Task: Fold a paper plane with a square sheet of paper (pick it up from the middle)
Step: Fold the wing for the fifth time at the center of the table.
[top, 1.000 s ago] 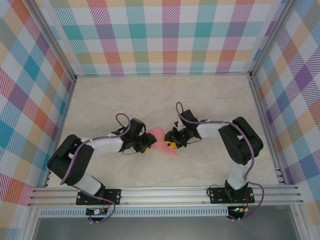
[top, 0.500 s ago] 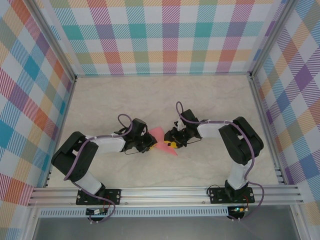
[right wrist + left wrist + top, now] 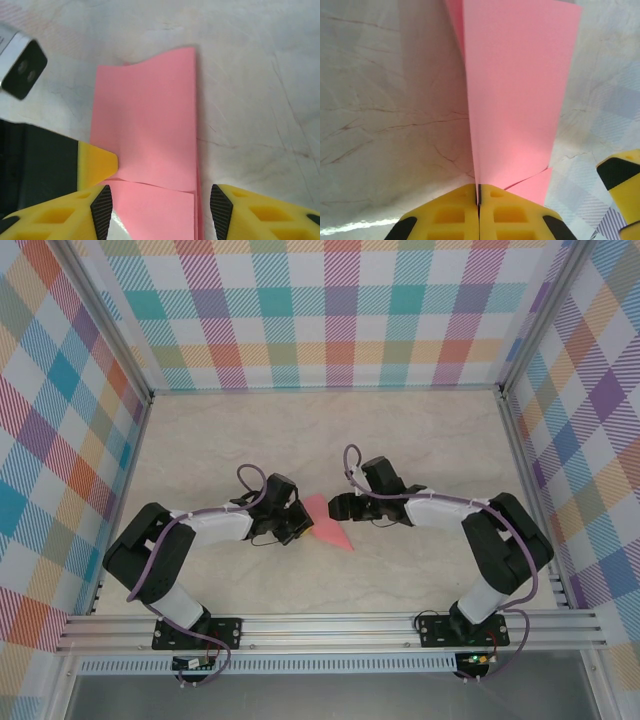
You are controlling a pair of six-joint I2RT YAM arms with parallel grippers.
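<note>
Paper plane [image 3: 520,90] edge pinched by left claw [image 3: 479,192]; right claw [image 3: 161,202] spread, raised clear.

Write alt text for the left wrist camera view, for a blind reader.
The left gripper is shut on the edge of a folded pink paper sheet, which extends away from the camera over a pale marbled table.

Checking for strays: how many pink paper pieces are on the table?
1. The folded pink paper is at the middle of the table, pinched in the left gripper's shut jaws, with the right gripper's open jaws raised off it. Another could hide beneath them.
</note>
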